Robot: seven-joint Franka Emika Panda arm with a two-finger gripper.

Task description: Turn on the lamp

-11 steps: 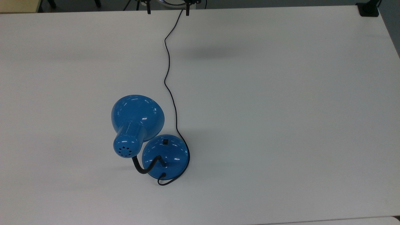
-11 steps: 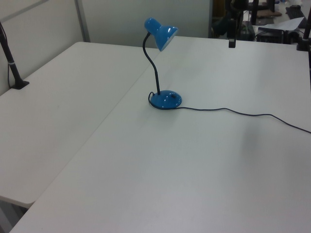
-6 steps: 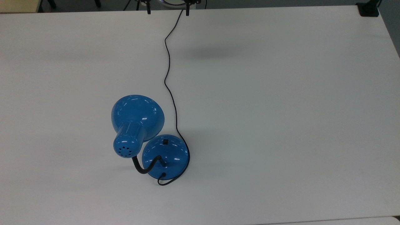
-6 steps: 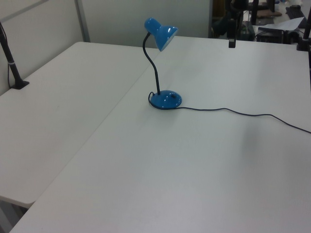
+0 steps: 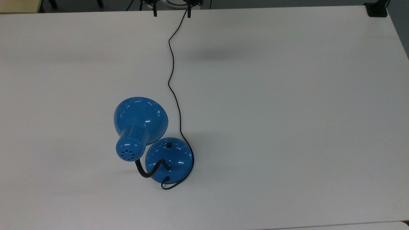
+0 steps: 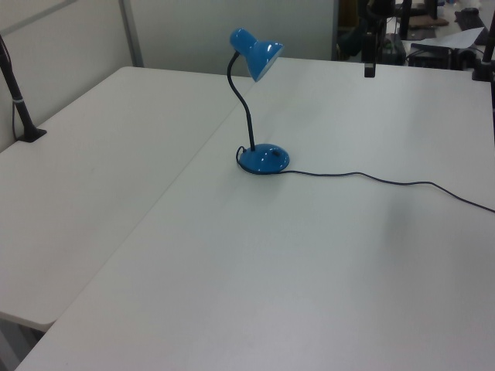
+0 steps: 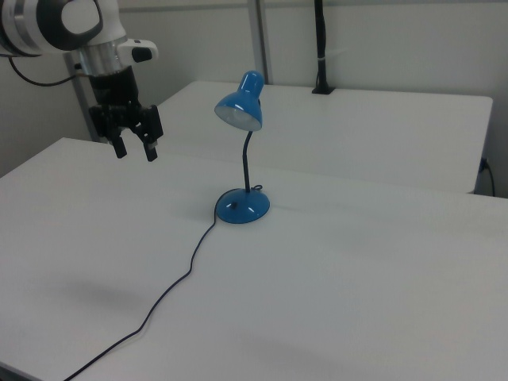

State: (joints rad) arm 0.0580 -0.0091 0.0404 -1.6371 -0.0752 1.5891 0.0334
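One claw [image 7: 136,152] — spread, empty; lamp [image 7: 242,154] well apart.

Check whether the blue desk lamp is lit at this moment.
Off. In the right view the desk lamp has a dull shade opening with no glow, and no bright pool falls on the white table beneath.

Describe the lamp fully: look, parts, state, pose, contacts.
The lamp is glossy blue: a bell-shaped shade, a curved black gooseneck, and a domed round base carrying a small black switch. It stands upright on the white table, unlit. A thin black cord trails from the base. Nothing else touches it.
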